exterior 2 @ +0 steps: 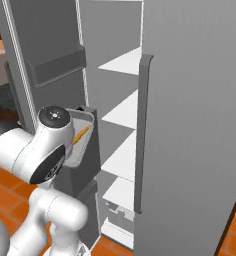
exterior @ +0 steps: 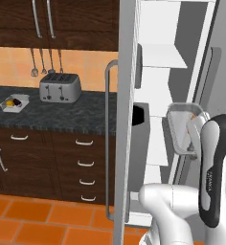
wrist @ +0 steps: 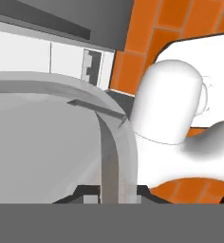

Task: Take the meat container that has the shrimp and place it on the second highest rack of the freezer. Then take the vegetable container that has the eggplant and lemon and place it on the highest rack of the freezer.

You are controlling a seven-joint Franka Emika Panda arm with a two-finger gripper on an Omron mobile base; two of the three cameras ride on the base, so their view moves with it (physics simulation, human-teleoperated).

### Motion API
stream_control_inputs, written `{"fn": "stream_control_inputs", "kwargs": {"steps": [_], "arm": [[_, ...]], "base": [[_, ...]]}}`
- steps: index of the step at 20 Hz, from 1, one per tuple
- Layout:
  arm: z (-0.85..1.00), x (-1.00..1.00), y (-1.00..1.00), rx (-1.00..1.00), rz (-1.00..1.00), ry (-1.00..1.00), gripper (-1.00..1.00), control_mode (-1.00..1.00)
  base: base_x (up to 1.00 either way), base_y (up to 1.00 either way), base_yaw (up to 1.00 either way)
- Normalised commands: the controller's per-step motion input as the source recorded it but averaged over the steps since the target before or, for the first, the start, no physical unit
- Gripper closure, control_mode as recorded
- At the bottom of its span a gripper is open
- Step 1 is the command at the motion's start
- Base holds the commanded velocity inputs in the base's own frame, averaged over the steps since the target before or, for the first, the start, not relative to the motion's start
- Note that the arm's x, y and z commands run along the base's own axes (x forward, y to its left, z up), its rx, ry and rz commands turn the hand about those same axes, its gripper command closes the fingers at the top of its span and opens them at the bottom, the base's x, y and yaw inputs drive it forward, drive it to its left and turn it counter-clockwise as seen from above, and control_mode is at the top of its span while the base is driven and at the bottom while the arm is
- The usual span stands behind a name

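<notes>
Claw [wrist: 109, 192] clamped shut on the rim of the meat container [exterior: 181, 128], shrimp [exterior 2: 80, 135] inside, held in the open freezer [exterior 2: 190, 100] doorway, not yet racked. Vegetable container [exterior: 14, 103] with eggplant [exterior: 17, 102] and lemon [exterior: 9, 102] waits at counter's [exterior: 62, 115] left end.

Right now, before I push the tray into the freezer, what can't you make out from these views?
- Gripper fingertips: hand view, cut off by the bottom edge.
- Shrimp: right base view, partly hidden by the arm.
- Eggplant and lemon tray: left base view, too small for detail.
</notes>
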Motion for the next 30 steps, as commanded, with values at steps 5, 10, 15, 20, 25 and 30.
{"fn": "stream_control_inputs", "kwargs": {"steps": [5,10,15,20,25,30], "arm": [[0.37,0.02,0.00,-0.04,-0.21,-0.03,1.00,-1.00],[0.11,0.32,0.00,0.00,-0.09,0.01,1.00,-1.00],[0.00,0.40,-0.13,0.00,0.00,0.00,1.00,-1.00],[0.00,0.35,-0.19,0.00,0.00,0.01,1.00,-1.00],[-0.16,0.23,-0.01,-0.02,0.00,0.01,1.00,-1.00],[-0.26,0.23,-0.15,0.00,0.00,0.02,1.00,-1.00]], "base": [[0.00,0.00,0.00],[0.00,0.00,0.00],[0.00,0.00,0.00],[0.00,0.00,0.00],[0.00,0.00,0.00],[0.00,0.00,0.00]]}}
